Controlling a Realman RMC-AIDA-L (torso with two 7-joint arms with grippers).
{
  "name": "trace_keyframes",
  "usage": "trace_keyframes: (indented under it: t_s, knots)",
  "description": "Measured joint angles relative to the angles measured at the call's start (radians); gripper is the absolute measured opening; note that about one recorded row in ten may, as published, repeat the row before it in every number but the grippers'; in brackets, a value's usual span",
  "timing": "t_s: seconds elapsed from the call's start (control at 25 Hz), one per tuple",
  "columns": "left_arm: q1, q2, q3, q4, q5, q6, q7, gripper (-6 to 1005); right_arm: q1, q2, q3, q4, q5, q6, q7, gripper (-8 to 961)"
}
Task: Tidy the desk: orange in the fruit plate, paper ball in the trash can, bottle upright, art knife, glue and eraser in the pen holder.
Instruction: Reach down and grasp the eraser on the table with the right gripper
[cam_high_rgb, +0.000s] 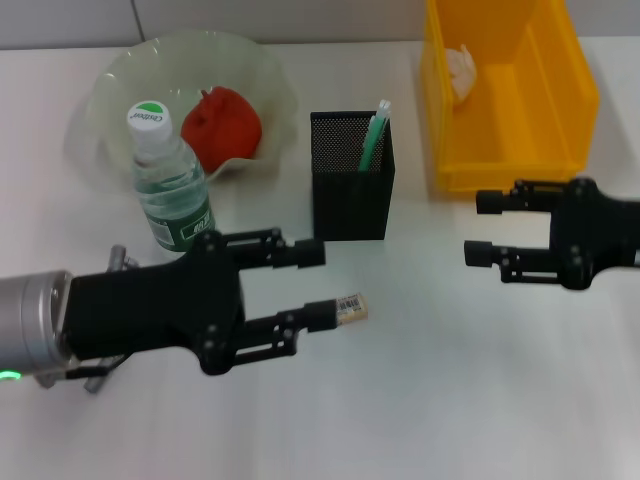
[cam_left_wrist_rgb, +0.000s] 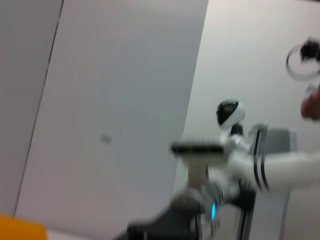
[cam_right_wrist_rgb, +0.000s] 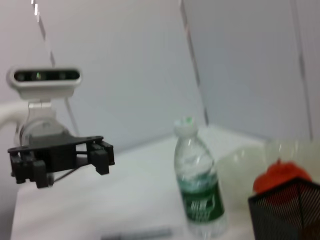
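Observation:
My left gripper (cam_high_rgb: 332, 282) is open, well above the near side of the desk in front of the pen holder (cam_high_rgb: 350, 178). The small tan eraser (cam_high_rgb: 353, 307) with a barcode label lies on the desk well below the tip of its nearer finger. A green and white stick (cam_high_rgb: 375, 135) stands in the black mesh holder. The bottle (cam_high_rgb: 170, 182) stands upright beside the fruit plate (cam_high_rgb: 120, 75), which holds the reddish orange (cam_high_rgb: 222, 125). The paper ball (cam_high_rgb: 462, 68) lies in the yellow trash can (cam_high_rgb: 560, 90). My right gripper (cam_high_rgb: 482, 227) hangs open in front of that can. A grey metal tool (cam_high_rgb: 98, 378), maybe the art knife, is mostly hidden under my left arm.
The right wrist view shows the bottle (cam_right_wrist_rgb: 197, 195), the orange (cam_right_wrist_rgb: 277, 177), the pen holder (cam_right_wrist_rgb: 290, 210), a grey tool (cam_right_wrist_rgb: 135, 233) lying on the desk and the left gripper (cam_right_wrist_rgb: 60, 156) farther off. The left wrist view shows walls and a yellow corner (cam_left_wrist_rgb: 20, 229).

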Motion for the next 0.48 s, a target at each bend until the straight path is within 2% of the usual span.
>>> trace_keyframes:
  t_s: [0.04, 0.08, 0.12, 0.16, 0.2, 0.24, 0.28, 0.32, 0.36, 0.4, 0.44, 0.48]
  knots:
    - [0.001, 0.001, -0.011, -0.01, 0.013, -0.001, 0.008, 575, 0.039, 0.0, 0.0, -0.112, -0.078, -0.045, 0.112, 673]
    - [0.002, 0.004, -0.031, -0.03, 0.034, -0.001, 0.016, 575, 0.039, 0.0, 0.0, -0.112, -0.078, -0.045, 0.112, 672]
    - [0.003, 0.007, -0.049, -0.045, 0.05, -0.001, 0.021, 575, 0.093, -0.002, -0.001, -0.197, -0.154, -0.092, 0.217, 672]
    - [0.003, 0.007, -0.049, -0.045, 0.05, -0.001, 0.021, 575, 0.093, -0.002, -0.001, -0.197, -0.154, -0.092, 0.217, 672]
    - [0.004, 0.015, -0.084, -0.07, 0.079, -0.001, 0.025, 575, 0.124, -0.005, -0.003, -0.225, -0.197, -0.116, 0.269, 671]
    - [0.007, 0.023, -0.12, -0.089, 0.106, 0.0, 0.027, 575, 0.204, -0.012, -0.013, -0.267, -0.296, -0.17, 0.368, 671]
    - [0.01, 0.026, -0.135, -0.096, 0.115, 0.0, 0.03, 575, 0.204, -0.012, -0.013, -0.267, -0.296, -0.17, 0.368, 671]
    - [0.01, 0.026, -0.135, -0.096, 0.115, 0.0, 0.03, 575, 0.282, -0.014, -0.036, -0.283, -0.38, -0.226, 0.424, 670]
    - [0.01, 0.026, -0.135, -0.096, 0.115, 0.0, 0.03, 575, 0.282, -0.014, -0.036, -0.283, -0.38, -0.226, 0.424, 670]
    - [0.027, 0.03, -0.181, -0.11, 0.13, 0.002, 0.041, 575, 0.319, -0.014, -0.061, -0.288, -0.418, -0.242, 0.438, 670]
    - [0.033, 0.031, -0.191, -0.113, 0.132, 0.004, 0.044, 575, 0.379, -0.008, -0.123, -0.299, -0.487, -0.253, 0.444, 669]
    - [0.039, 0.031, -0.201, -0.114, 0.133, 0.006, 0.047, 575, 0.379, -0.008, -0.123, -0.299, -0.487, -0.253, 0.444, 669]
